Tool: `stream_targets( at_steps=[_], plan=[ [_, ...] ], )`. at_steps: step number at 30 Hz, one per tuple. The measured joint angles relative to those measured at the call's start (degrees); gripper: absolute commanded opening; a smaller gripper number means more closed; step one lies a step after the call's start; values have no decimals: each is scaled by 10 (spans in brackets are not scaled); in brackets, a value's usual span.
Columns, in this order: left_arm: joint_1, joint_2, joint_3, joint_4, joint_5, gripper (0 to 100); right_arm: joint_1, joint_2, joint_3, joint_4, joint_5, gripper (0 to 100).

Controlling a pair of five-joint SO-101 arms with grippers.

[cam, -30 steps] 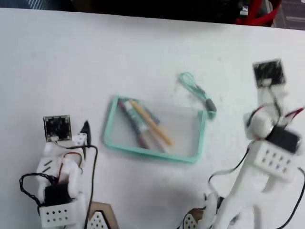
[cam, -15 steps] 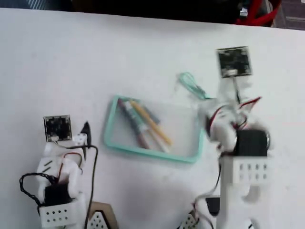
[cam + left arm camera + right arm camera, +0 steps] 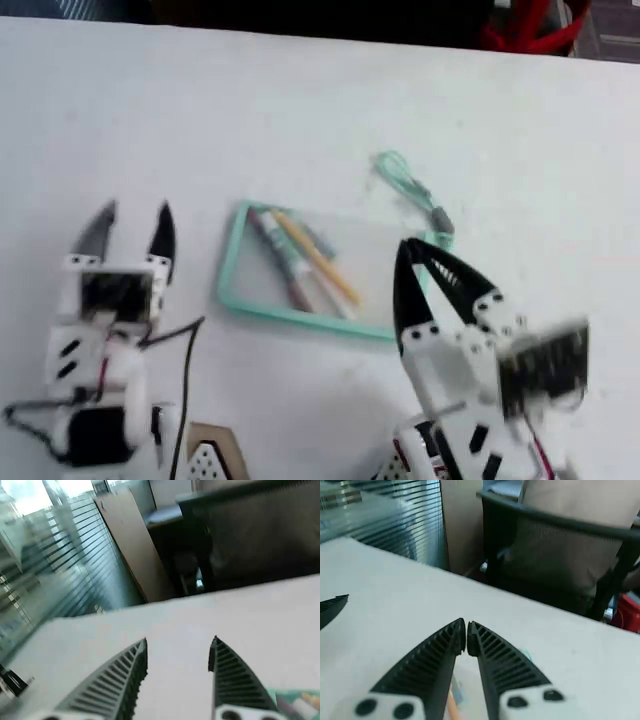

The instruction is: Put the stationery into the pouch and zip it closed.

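On the white table (image 3: 300, 100), we see the clear pouch (image 3: 372, 268) lying flat, pens (image 3: 318, 260) inside it. Our left tool (image 3: 132, 220) is spread beside it; our right tool (image 3: 404, 247), pressed together, overlaps its other end.
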Motion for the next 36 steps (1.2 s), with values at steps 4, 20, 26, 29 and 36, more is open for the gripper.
stream_targets(
  at_steps=[4,20,26,29,36],
  plan=[
    [6,-6,-146,90,-1,122,-3,-87,98,-74,0,18],
    [55,-9,-456,491,-1,72,-6,-100,120,-78,0,18],
    [55,-9,-460,549,-1,72,-7,-100,89,-23,0,18],
    [55,-9,-460,556,-1,72,-7,-100,62,2,0,18],
    [55,-9,-492,571,8,72,-6,-100,-54,75,0,18]
  ],
)
